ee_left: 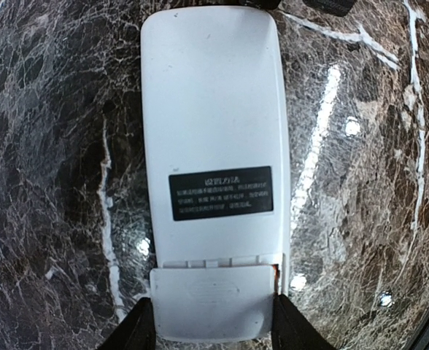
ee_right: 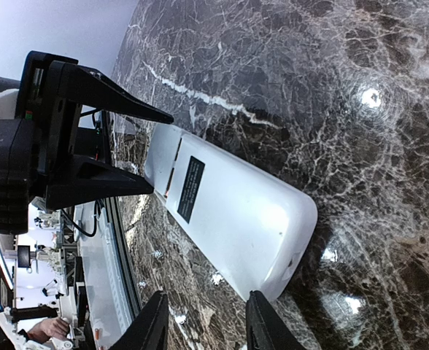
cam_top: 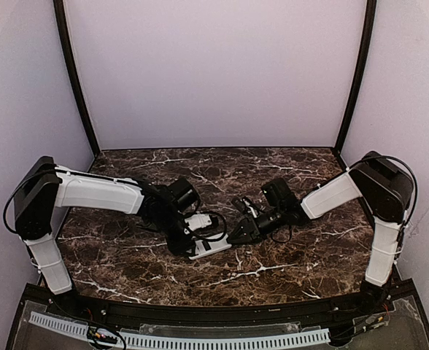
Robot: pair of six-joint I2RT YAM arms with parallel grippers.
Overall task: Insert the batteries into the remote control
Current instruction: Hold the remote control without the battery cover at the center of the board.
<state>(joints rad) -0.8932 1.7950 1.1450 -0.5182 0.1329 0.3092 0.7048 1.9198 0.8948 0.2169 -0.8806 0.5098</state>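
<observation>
The white remote control (ee_left: 213,109) lies back-up on the marble table, with a black label on its back. It also shows in the top view (cam_top: 214,249) and the right wrist view (ee_right: 236,211). The small white cover (ee_left: 213,299) sits over its battery end, slightly off. My left gripper (ee_left: 214,332) (cam_top: 191,244) is shut on the cover's two sides. Of the batteries only an orange sliver (ee_left: 276,275) shows along the cover's edge. My right gripper (ee_right: 206,324) (cam_top: 236,235) is open and empty at the remote's rounded far end, one finger (ee_right: 262,317) just beside it.
The two grippers face each other closely over the remote at the table's middle. The table's front edge has a dark rail and a white ribbed strip (cam_top: 200,340). Plain walls close in the back and sides.
</observation>
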